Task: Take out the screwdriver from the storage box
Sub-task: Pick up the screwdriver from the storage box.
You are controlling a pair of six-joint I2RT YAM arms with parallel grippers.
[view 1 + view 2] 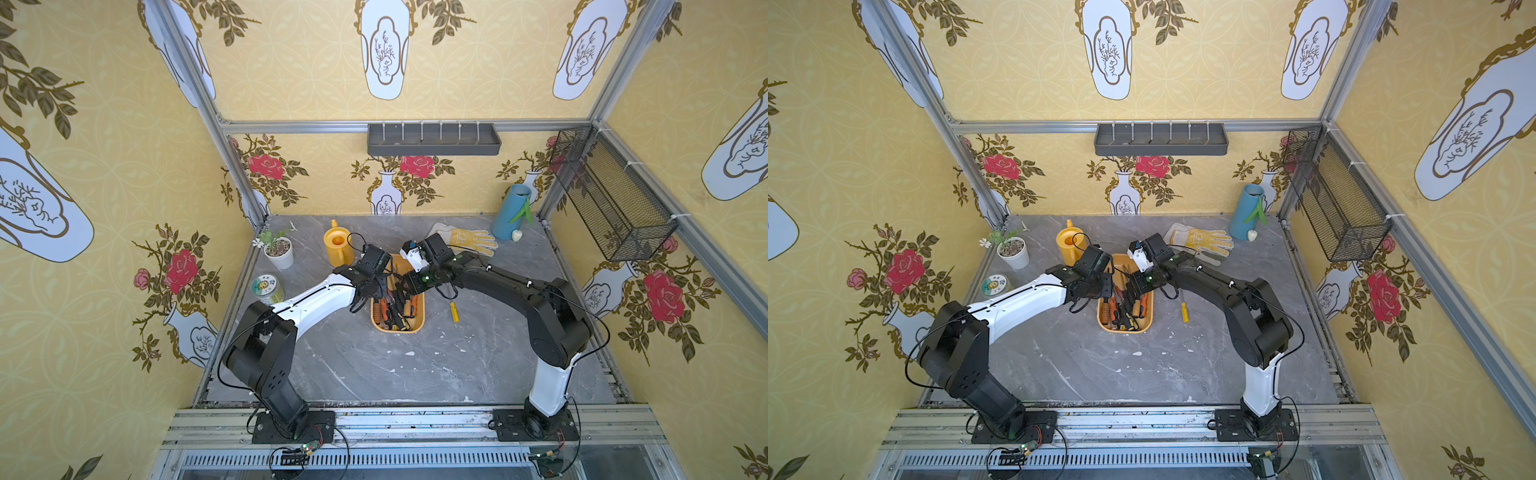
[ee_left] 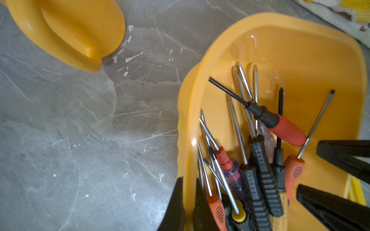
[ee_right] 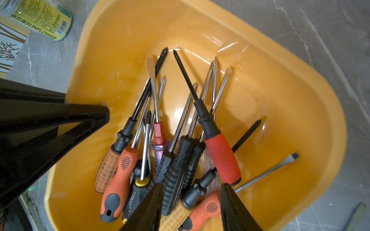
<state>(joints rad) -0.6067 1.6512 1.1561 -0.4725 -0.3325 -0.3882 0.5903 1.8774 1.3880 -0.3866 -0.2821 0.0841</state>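
The storage box (image 1: 397, 330), a shallow yellow-orange tub, sits mid-table and holds several screwdrivers in a heap. A red-handled screwdriver (image 3: 222, 158) with a black shaft lies on top of the heap (image 2: 286, 130). My left gripper (image 2: 188, 202) is shut on the box's left rim (image 2: 189, 120), one finger inside the wall and one outside. My right gripper (image 3: 192, 204) hangs open over the handle end of the heap. Black ribbed, yellow and orange handles lie between its fingers, and the red handle's end sits by one fingertip (image 3: 230, 192). A yellow screwdriver (image 1: 454, 311) lies on the table right of the box.
A yellow watering can (image 1: 338, 245) stands just left of the box's far end, with a potted plant (image 1: 278, 249) and a jar (image 1: 267, 289) further left. A work glove (image 1: 465, 239) and a blue vase (image 1: 511, 212) lie behind. A black mesh basket (image 1: 611, 195) hangs on the right wall.
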